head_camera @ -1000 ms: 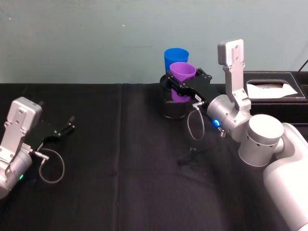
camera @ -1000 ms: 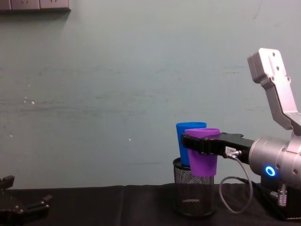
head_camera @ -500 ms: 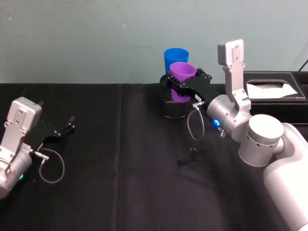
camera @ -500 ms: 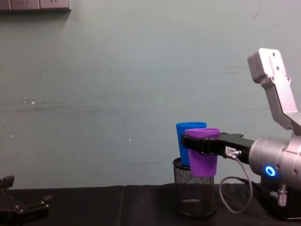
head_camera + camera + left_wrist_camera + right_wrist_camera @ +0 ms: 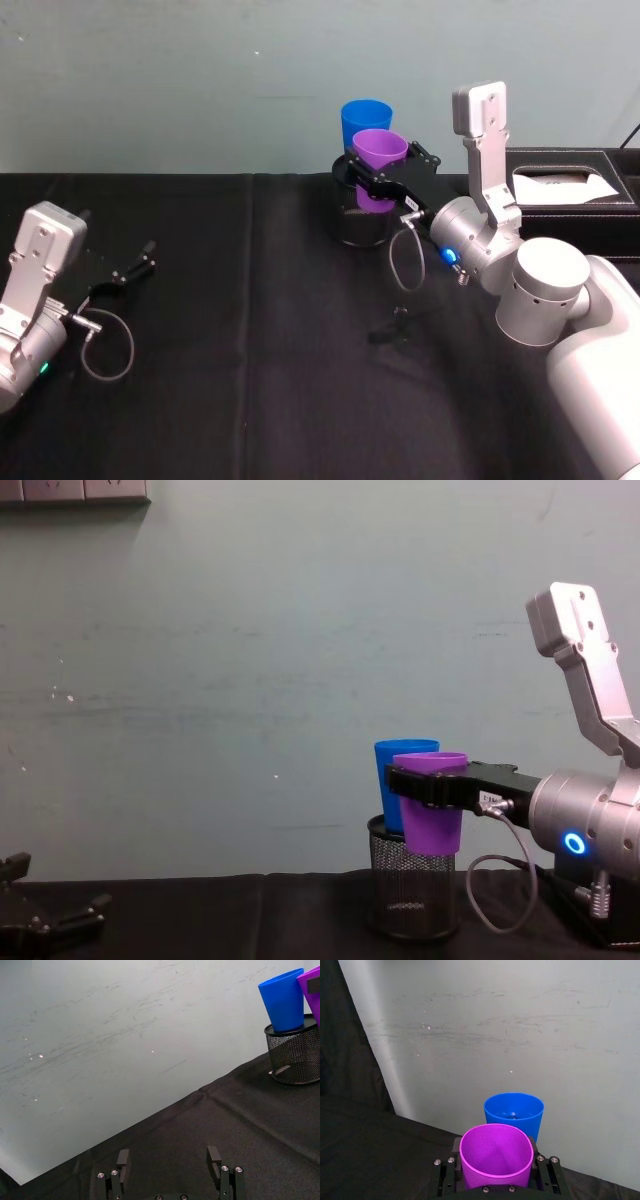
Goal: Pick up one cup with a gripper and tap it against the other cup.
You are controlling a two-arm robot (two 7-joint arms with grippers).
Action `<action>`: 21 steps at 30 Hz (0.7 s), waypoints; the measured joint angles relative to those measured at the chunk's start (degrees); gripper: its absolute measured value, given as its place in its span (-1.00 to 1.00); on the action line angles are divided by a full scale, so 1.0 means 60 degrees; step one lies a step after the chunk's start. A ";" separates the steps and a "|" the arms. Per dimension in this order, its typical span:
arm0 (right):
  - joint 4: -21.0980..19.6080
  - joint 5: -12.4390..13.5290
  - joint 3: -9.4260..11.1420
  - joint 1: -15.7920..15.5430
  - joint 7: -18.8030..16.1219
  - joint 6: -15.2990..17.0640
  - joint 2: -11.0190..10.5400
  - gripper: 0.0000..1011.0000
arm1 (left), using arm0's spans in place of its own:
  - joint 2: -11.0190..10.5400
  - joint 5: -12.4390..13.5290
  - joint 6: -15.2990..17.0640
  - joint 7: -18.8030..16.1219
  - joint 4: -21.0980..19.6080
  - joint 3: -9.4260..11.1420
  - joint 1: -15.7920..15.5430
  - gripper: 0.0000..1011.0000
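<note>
- Right end effector [image 5: 428, 785] grips the purple cup [image 5: 432, 830] in front of the mesh holder [image 5: 410, 900], just beside the blue cup [image 5: 388, 780] on top of it; too hard a tap could topple the holder.
- Left end effector [image 5: 170, 1160] idles, jaws wide, far left of the holder.

The purple cup [image 5: 380, 147] and the bright blue cup [image 5: 362, 118] are plain, unpatterned. The wire-mesh pen holder [image 5: 360, 228], the surface [image 5: 250, 330] and the right gripper [image 5: 386, 170] are black. The far-right box [image 5: 575, 216] is black with white stitching. The wall [image 5: 200, 80] is pale teal.
</note>
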State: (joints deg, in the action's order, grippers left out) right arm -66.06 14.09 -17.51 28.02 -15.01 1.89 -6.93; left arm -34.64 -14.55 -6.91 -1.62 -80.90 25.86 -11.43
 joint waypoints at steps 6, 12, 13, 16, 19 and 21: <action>0.0000 0.0000 0.0000 0.0000 0.0000 0.0000 0.0000 0.44 | 0.0000 0.0000 0.0000 0.0000 0.0000 0.0001 -0.0001 0.98; 0.0000 0.0000 0.0000 0.0000 0.0000 0.0000 0.0000 0.44 | 0.0000 0.0001 0.0000 0.0000 0.0000 0.0001 -0.0001 0.98; 0.0000 0.0000 0.0000 0.0000 0.0000 0.0000 0.0000 0.44 | 0.0000 0.0000 0.0000 0.0000 0.0000 0.0000 -0.0001 0.98; 0.0000 0.0000 0.0000 0.0000 0.0000 0.0000 0.0000 0.44 | 0.0000 0.0000 0.0000 0.0000 0.0000 0.0001 -0.0001 0.98; 0.0000 0.0000 0.0000 0.0000 0.0000 0.0000 0.0000 0.44 | 0.0000 0.0000 0.0000 0.0000 0.0000 0.0000 -0.0001 0.98; 0.0000 0.0000 0.0000 0.0000 0.0000 0.0000 0.0000 0.44 | 0.0000 0.0000 0.0000 0.0000 0.0000 0.0000 -0.0001 0.98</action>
State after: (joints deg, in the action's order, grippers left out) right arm -66.06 14.09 -17.51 28.02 -15.01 1.89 -6.93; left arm -34.64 -14.55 -6.91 -1.62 -80.90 25.86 -11.43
